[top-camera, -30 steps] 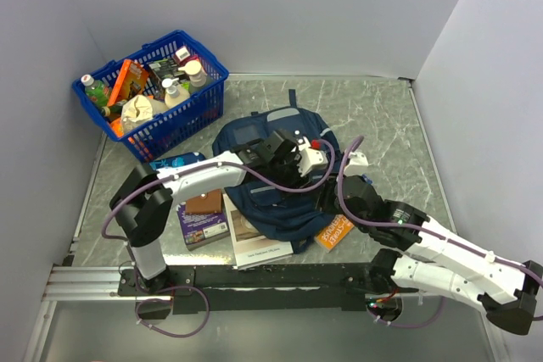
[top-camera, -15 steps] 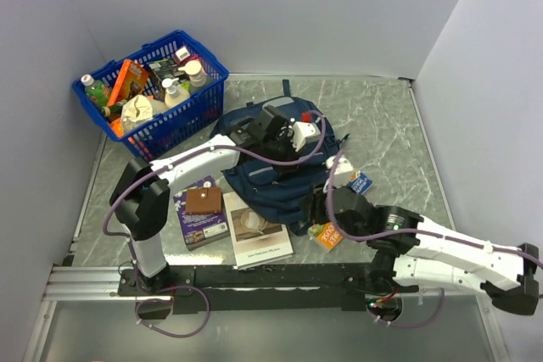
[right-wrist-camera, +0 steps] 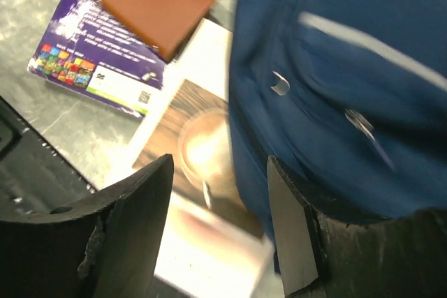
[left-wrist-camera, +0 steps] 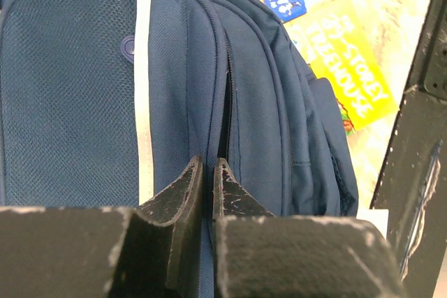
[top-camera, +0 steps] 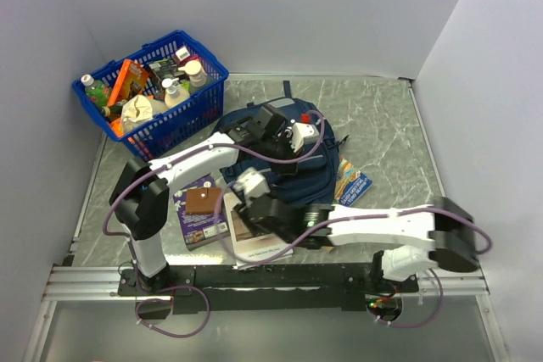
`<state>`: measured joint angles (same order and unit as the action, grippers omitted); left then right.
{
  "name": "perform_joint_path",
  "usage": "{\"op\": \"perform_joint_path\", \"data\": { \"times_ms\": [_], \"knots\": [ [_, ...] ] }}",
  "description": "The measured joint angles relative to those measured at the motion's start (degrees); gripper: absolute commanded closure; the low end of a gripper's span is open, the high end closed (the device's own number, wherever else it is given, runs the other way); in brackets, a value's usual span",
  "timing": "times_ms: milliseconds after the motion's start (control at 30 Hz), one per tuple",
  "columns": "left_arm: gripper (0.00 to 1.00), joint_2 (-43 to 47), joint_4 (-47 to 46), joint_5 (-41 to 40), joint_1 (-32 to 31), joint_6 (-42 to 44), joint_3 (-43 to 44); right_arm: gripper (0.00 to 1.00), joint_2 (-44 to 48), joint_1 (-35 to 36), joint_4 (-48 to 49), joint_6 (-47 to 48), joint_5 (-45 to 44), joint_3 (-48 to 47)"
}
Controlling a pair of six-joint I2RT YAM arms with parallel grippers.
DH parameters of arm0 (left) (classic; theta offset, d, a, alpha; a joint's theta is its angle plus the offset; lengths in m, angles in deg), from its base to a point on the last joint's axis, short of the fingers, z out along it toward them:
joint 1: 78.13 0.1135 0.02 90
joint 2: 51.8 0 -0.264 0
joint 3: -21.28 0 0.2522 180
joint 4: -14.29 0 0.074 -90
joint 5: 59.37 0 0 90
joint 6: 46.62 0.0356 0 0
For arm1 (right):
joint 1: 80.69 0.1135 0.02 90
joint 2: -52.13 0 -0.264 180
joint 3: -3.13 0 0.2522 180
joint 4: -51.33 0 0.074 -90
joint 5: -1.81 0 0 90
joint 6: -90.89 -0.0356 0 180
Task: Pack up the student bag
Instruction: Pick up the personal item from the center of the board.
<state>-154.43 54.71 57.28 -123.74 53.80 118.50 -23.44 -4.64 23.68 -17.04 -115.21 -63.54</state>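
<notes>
The student bag (top-camera: pixel 316 177), navy with a pale stripe, lies in the middle of the table. It fills the left wrist view (left-wrist-camera: pixel 70 88). My left gripper (top-camera: pixel 270 143) is on its middle. In the left wrist view the gripper (left-wrist-camera: pixel 209 165) is shut, pinching a fold of bag fabric beside a zip seam. My right gripper (top-camera: pixel 248 212) is at the bag's near left edge. In the right wrist view it (right-wrist-camera: pixel 220 160) is open and empty over a white book (right-wrist-camera: pixel 202 148), with the bag's edge (right-wrist-camera: pixel 349 102) by its right finger.
A brown wallet (top-camera: pixel 204 201) lies on a purple book (top-camera: pixel 195 219) beside the white book (top-camera: pixel 259 243). A blue book (top-camera: pixel 350 182) lies right of the bag, next to a yellow one (left-wrist-camera: pixel 349 82). A blue basket (top-camera: pixel 153 95) of groceries stands at the back left.
My right arm has swung from the bag's right side across to its near left edge, uncovering the book on the right. My left gripper first drew back, then has stayed on the bag.
</notes>
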Motion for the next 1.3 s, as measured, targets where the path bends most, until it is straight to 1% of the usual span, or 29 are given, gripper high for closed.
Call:
{"op": "perform_joint_path", "data": {
  "times_ms": [200, 300, 400, 467, 533, 633, 767, 900, 1300],
  "knots": [
    [0.99, 0.0, 3.3, 1.9, 0.3, 1.8, 1.9, 0.31, -12.1, 3.6, 12.8, 13.6, -3.5, -1.3],
    [0.99, 0.0, 4.6, 2.7, 0.5, 2.5, 2.5, 0.28, -16.7, 4.8, 22.4, 23.6, -4.2, -0.9],
    [0.99, 0.0, 5.5, 3.8, 1.0, 2.9, 2.7, 0.24, -19.9, 5.2, 28.5, 30.4, -2.9, -0.7],
    [0.99, 0.0, 5.7, 4.4, 1.2, 2.9, 2.7, 0.22, -21.4, 5.2, 30.5, 33.2, -1.1, -0.8],
    [0.99, 0.0, 5.8, 4.8, 1.4, 3.0, 2.7, 0.21, -23.1, 5.1, 30.9, 35.6, 1.0, -1.2],
    [0.99, 0.0, 5.8, 5.0, 1.4, 3.0, 2.7, 0.13, -26.1, 4.6, 30.4, 37.1, 4.3, -3.5],
    [0.98, 0.0, 5.8, 5.1, 1.4, 3.1, 2.7, 0.12, -28.3, 3.0, 28.9, 37.5, 9.2, -6.7],
    [0.98, 0.0, 6.0, 5.3, 1.4, 3.5, 2.7, 0.11, -29.8, 0.7, 28.4, 38.4, 12.0, -8.9],
    [0.97, 0.0, 8.5, 5.6, 1.8, 5.0, 4.9, 0.06, -36.4, -3.9, 26.0, 40.5, 16.6, -15.2]
  ]
}}
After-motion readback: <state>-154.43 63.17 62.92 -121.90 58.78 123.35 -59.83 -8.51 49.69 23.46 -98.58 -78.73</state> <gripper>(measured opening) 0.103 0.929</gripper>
